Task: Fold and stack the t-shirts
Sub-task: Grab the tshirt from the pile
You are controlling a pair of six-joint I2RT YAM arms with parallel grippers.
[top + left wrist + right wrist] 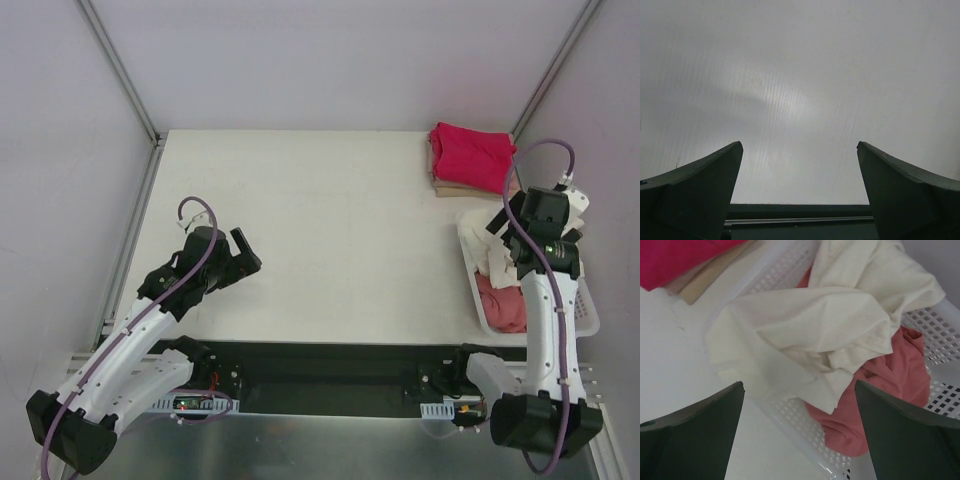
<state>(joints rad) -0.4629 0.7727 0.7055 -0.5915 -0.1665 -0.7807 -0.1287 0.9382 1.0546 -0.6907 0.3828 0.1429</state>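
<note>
right wrist view: right tool (799, 385) open, hovering just above cream t-shirt (830, 320), which lay crumpled directly ahead, spilling over basket (790, 427) rim; salmon-pink t-shirt (900, 375) beneath it. left tool (247, 252) open, well apart over bare tabletop (340, 230); right arm nearer.

Four shirts are counted: cream t-shirt (830, 325), magenta t-shirt (472, 152), salmon t-shirt (890, 390), tan t-shirt (705, 277). One basket (790, 426) is counted.

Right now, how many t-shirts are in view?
4. A folded magenta-red cotton t-shirt lies on a folded tan one at far right; a crumpled cream one spills over the rim of the white slotted plastic basket; a salmon-pink one sits inside. More may be hidden beneath.
</note>
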